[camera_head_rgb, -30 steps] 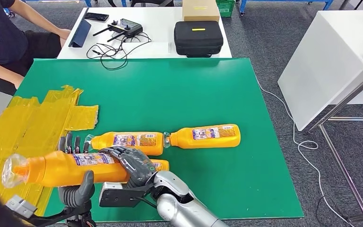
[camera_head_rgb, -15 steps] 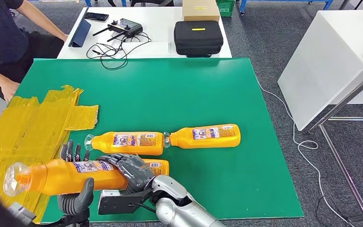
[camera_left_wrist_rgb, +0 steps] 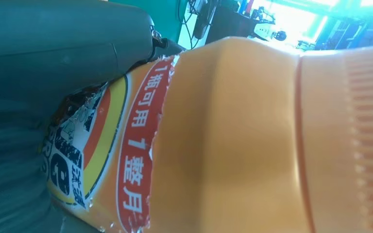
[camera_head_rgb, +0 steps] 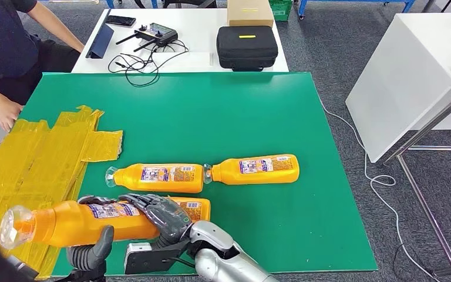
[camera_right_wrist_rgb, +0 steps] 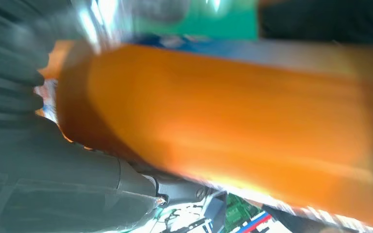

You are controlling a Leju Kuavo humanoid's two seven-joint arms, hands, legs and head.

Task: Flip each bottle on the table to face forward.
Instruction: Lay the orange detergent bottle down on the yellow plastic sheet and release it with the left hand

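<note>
I hold an orange bottle with a clear cap level above the table's near left corner, cap pointing left. My left hand grips it from below, thumb in front and fingers over the top. My right hand wraps its base end. In the left wrist view its red and yellow label sits against my left hand. The right wrist view shows the blurred orange bottle beside my right hand. A third bottle lies partly hidden behind my right hand. Two more bottles lie end to end, labels up.
Crumpled yellow tape sheets cover the left of the green table. A person's hand rests at the far left edge. Behind stands a white table with a black case, cables and a controller. A white cabinet stands right.
The held bottle has shifted slightly toward me. My left fingers, upright behind it before, now curl over it. The person's arm has drawn back at the left.
</note>
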